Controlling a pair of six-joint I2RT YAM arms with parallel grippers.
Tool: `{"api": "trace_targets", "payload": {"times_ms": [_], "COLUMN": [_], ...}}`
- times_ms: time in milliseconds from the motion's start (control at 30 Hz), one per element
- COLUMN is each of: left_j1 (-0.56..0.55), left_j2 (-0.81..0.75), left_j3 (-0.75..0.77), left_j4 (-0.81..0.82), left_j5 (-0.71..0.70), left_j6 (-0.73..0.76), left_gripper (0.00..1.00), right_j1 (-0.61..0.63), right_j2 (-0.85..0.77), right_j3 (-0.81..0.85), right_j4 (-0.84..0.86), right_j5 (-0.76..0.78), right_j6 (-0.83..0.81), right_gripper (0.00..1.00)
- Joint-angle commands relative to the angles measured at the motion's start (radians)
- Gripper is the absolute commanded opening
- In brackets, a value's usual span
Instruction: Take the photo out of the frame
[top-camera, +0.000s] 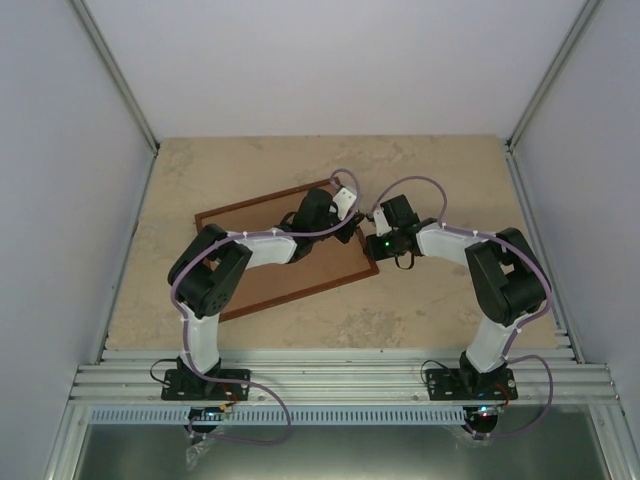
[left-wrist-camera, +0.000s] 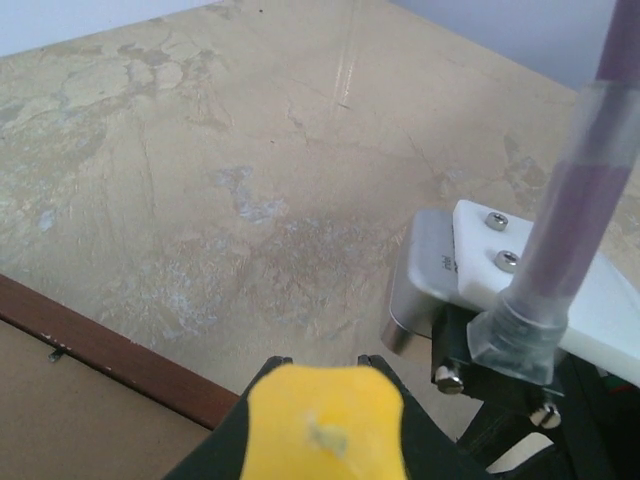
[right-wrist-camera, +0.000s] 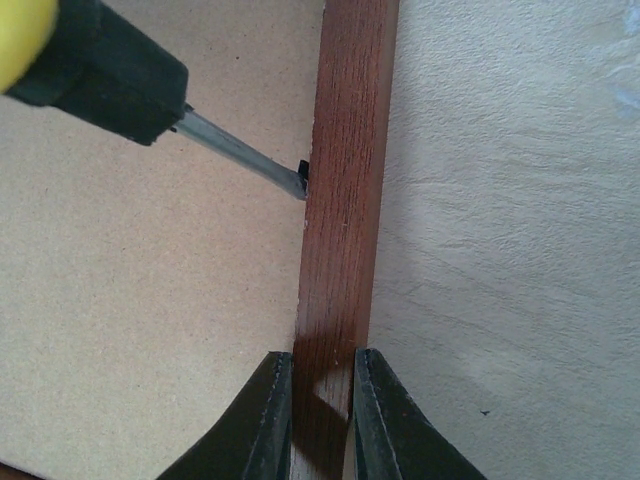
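Note:
The frame (top-camera: 300, 282) lies face down on the table, its brown fibreboard back up. The photo is hidden under that back. My left gripper (top-camera: 347, 230) is shut on a screwdriver with a yellow and black handle (left-wrist-camera: 325, 425). In the right wrist view the screwdriver's metal shaft (right-wrist-camera: 240, 152) has its tip at a small black clip (right-wrist-camera: 303, 167) on the inner side of the frame's reddish-brown edge (right-wrist-camera: 347, 150). My right gripper (right-wrist-camera: 322, 372) is shut on that edge, one finger on each side. It sits at the frame's right side (top-camera: 374, 224).
The beige stone-patterned table (top-camera: 440, 300) surrounds the frame. White walls enclose three sides. In the left wrist view the right arm's white and silver camera mount (left-wrist-camera: 470, 275) and purple cable (left-wrist-camera: 585, 170) are close on the right.

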Motion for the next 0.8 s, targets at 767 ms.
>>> {"api": "trace_targets", "payload": {"times_ms": [767], "left_j1": [-0.018], "left_j2": [-0.608], "left_j3": [-0.471], "left_j4": [0.103], "left_j5": [-0.282], "left_j6": [-0.064], "left_gripper": [0.0], "right_j1": [0.072], "right_j2": [-0.12], "right_j3": [-0.018], "right_j4": [-0.101], "right_j5": [0.096], "right_j6": [-0.014], "right_gripper": [0.36]}}
